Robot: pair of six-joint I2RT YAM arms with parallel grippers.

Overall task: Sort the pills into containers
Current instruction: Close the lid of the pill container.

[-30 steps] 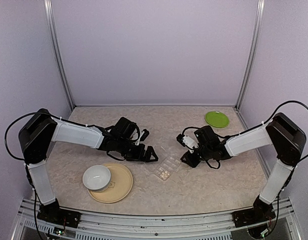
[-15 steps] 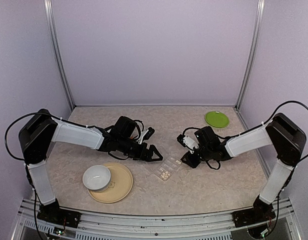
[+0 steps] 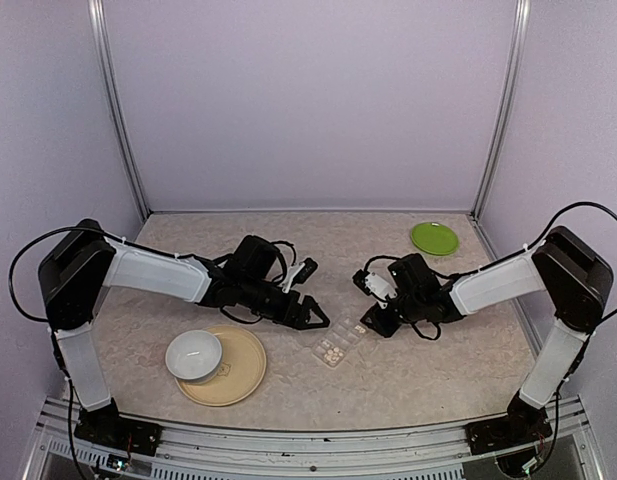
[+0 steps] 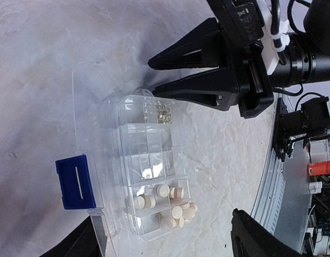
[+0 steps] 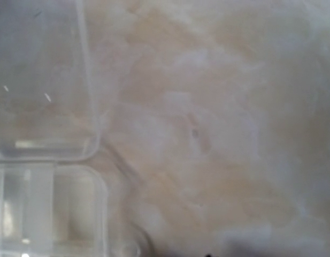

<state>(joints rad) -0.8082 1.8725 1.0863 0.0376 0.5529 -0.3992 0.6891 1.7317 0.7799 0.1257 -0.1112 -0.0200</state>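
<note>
The clear plastic pill box [image 3: 340, 336] lies open on the table between my two grippers. In the left wrist view its containers [image 4: 148, 140] run in two rows, with the lid and its blue latch [image 4: 75, 182] folded out to the side. Whitish round pills [image 4: 175, 206] fill the three nearest compartments, and tiny pale beads [image 4: 162, 111] sit in the far one. My left gripper [image 4: 165, 247] hovers over the pill end, open and empty. My right gripper [image 4: 152, 75] is partly open, its lower tip at the box's far end. The right wrist view shows only blurred box corners [image 5: 52, 209].
A white bowl [image 3: 194, 355] stands on a tan plate [image 3: 244, 378] near the left arm. A green plate [image 3: 434, 238] lies at the back right. The metal rail [image 4: 277, 176] of the table's near edge runs close to the box.
My left gripper has moved right, up to the pill box, and its jaws have narrowed a little. The right gripper has stayed at the box's far end.
</note>
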